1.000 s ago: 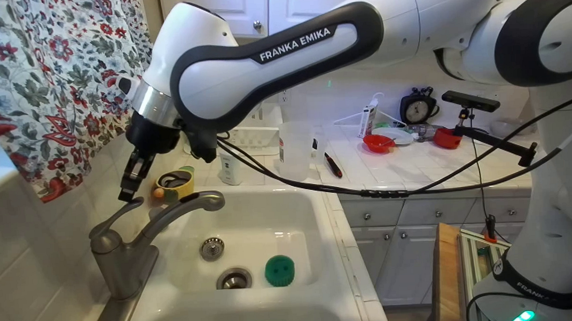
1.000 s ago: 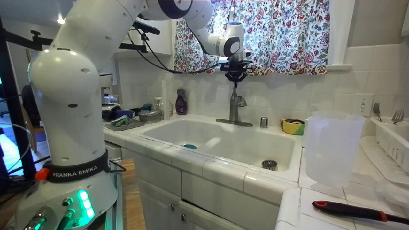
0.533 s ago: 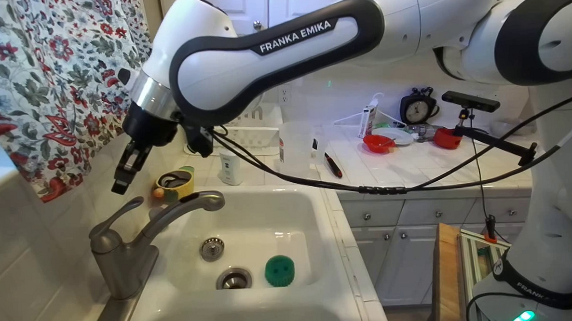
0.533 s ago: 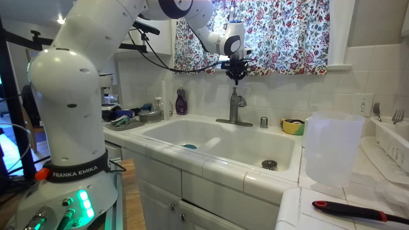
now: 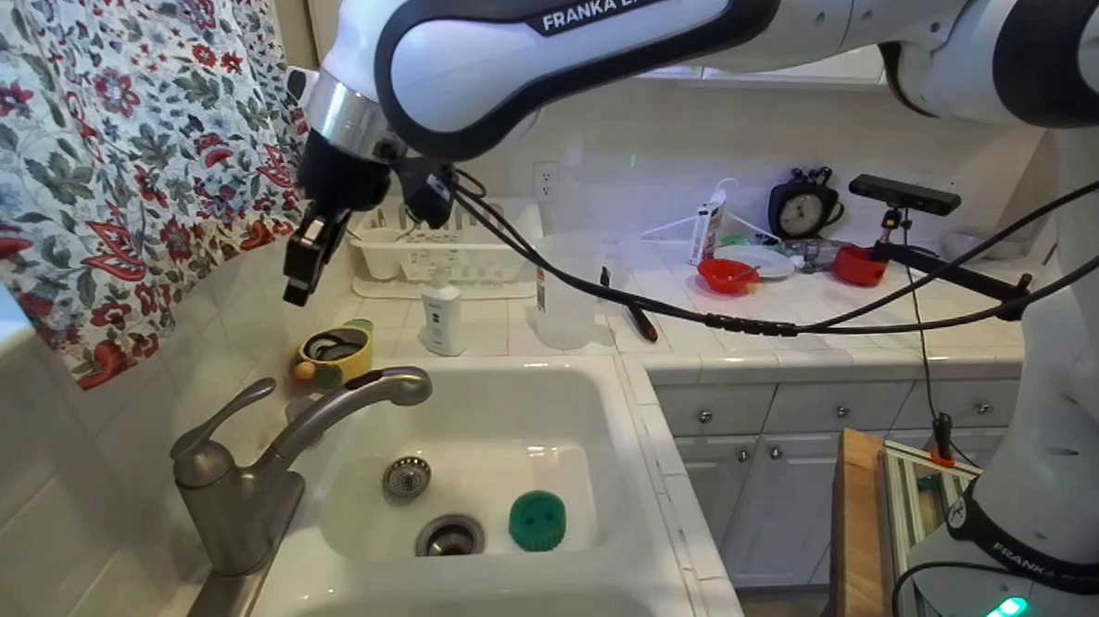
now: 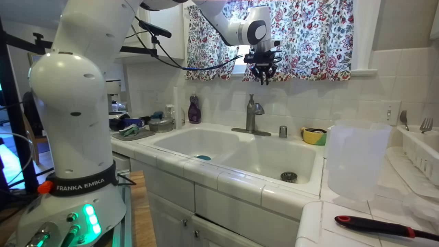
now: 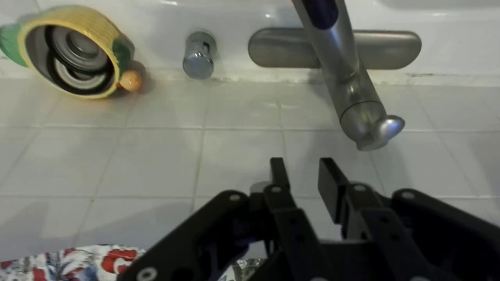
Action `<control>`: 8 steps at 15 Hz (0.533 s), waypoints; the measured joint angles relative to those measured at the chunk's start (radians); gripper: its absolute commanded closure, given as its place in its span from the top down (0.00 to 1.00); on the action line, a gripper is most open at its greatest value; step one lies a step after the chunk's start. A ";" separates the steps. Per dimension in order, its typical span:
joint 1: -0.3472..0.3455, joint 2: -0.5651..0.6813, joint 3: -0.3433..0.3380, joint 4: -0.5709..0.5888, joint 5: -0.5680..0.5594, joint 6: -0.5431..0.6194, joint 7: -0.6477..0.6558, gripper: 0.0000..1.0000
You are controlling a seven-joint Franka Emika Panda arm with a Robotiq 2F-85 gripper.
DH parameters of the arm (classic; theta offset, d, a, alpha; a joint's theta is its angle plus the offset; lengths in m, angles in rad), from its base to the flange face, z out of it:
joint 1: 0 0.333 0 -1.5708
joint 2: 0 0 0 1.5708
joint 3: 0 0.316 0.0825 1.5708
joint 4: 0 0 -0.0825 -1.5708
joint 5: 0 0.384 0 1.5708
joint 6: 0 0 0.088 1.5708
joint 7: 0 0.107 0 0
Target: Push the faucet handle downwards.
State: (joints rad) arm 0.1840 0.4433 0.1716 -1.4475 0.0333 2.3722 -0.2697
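Currently the faucet handle (image 5: 228, 412) sits atop the stout faucet body (image 5: 216, 499), on the left in an exterior view, with its free end slanting up and to the right. In both exterior views the pincer (image 7: 302, 168) hangs above it and to its right, apart from it. The wrist view shows the two fingers (image 7: 279, 171) partly spread, holding nothing. The spout (image 5: 345, 404) reaches right over the far basin (image 5: 489, 408) of the white sink (image 5: 627, 500), where a round green object (image 5: 537, 522) lies right of the drain (image 5: 450, 535). A yellow pot (image 5: 353, 365) stands beyond the spout.
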 measured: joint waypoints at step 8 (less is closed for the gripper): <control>-0.055 -0.234 -0.040 -0.167 0.000 -0.333 0.025 1.00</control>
State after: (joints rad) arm 0.1289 0.2097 0.1317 -1.6142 0.0330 2.0394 -0.2446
